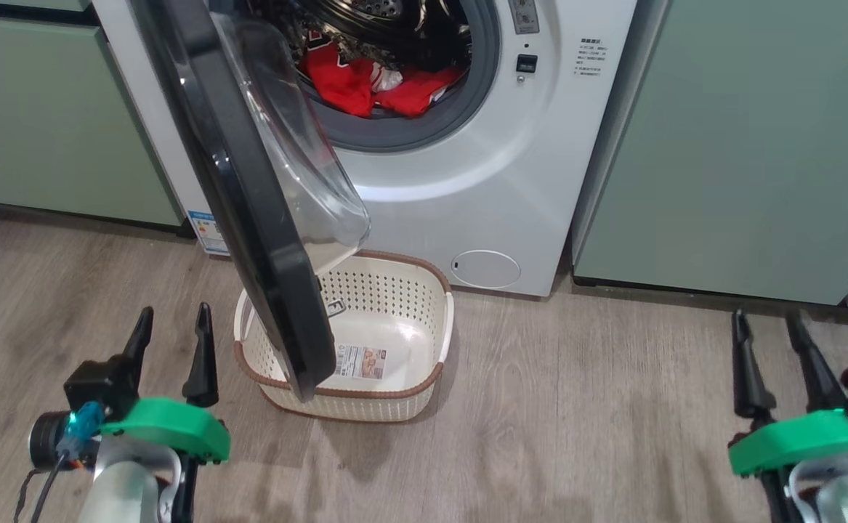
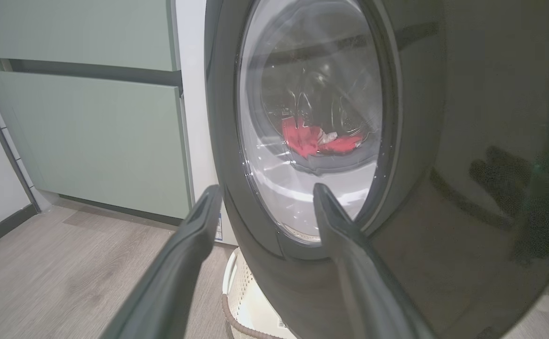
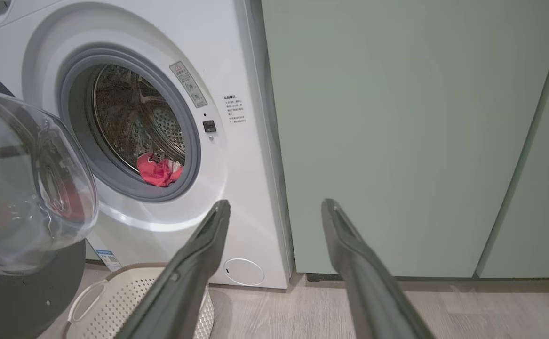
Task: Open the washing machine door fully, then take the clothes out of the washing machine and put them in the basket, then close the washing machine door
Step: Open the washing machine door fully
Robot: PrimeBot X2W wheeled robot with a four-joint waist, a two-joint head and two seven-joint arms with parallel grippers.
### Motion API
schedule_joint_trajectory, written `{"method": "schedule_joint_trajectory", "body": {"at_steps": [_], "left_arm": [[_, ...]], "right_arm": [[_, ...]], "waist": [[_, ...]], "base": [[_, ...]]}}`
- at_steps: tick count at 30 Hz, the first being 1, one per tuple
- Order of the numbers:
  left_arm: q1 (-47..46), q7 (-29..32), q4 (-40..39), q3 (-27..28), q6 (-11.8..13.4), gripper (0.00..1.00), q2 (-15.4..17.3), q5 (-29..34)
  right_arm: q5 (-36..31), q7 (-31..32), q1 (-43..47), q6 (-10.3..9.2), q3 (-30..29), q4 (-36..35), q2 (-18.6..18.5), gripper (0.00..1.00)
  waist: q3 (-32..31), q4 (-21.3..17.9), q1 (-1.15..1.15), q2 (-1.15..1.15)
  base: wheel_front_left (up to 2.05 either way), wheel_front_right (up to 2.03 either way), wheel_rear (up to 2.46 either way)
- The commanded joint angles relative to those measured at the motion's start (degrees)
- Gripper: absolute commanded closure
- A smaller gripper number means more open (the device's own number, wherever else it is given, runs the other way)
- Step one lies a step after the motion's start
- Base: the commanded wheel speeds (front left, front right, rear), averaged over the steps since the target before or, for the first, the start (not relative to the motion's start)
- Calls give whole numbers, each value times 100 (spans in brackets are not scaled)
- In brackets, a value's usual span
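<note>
Door: the washing machine door (image 1: 242, 218), large and round with a glossy black rim and a bulging clear glass bowl, is noted partly swung out. It is hinged on the robot's left side of the opening. In the head view it is seen almost edge-on, its long line running from upper left down toward the robot. The glass bowl is turned to the robot's right, the black outer face to the left. Its lower edge is seen over the left part of the basket.

Machine: the white front-loading washing machine (image 1: 467, 181) is set between pale green cabinets (image 1: 743, 145), its mouth facing the robot.

Contents: bright red clothes (image 1: 344, 83) with white patches are recorded low in the steel drum (image 3: 138, 117), at the front, against the grey rubber gasket (image 1: 409, 134).

Basket: the small cream-white perforated plastic basket (image 1: 394, 294) with a brown rim stands on the wood-look floor (image 1: 576, 421) just before the machine. Its long axis runs along the machine front. A printed label (image 1: 360, 361) is seen on its bottom.

Left jaws: open, dark fingers (image 1: 202, 356) spread, aimed at the door's outer face and apart from it.

Right jaws: open, fingers (image 1: 747, 370) spread, well to the right, aimed at a cabinet.
</note>
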Motion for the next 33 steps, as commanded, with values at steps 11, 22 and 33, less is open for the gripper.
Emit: {"method": "schedule_joint_trajectory", "body": {"at_steps": [11, 22, 33], "left_arm": [[-217, -37, -148, 193, -34, 0, 60, 16], [-202, -37, -141, 206, -35, 0, 66, 22], [-195, -37, -136, 172, -35, 0, 68, 8]], "right_arm": [[-895, -61, 286, -3, 91, -193, 94, 0], [-1091, -61, 323, -3, 187, -178, 101, 0], [-1123, -61, 299, -3, 227, -157, 101, 0]], "waist": [[-71, -17, 0, 0], [-99, -25, 0, 0], [-97, -10, 0, 0]], "base": [[0, 0, 0], [0, 0, 0], [0, 0, 0]]}}
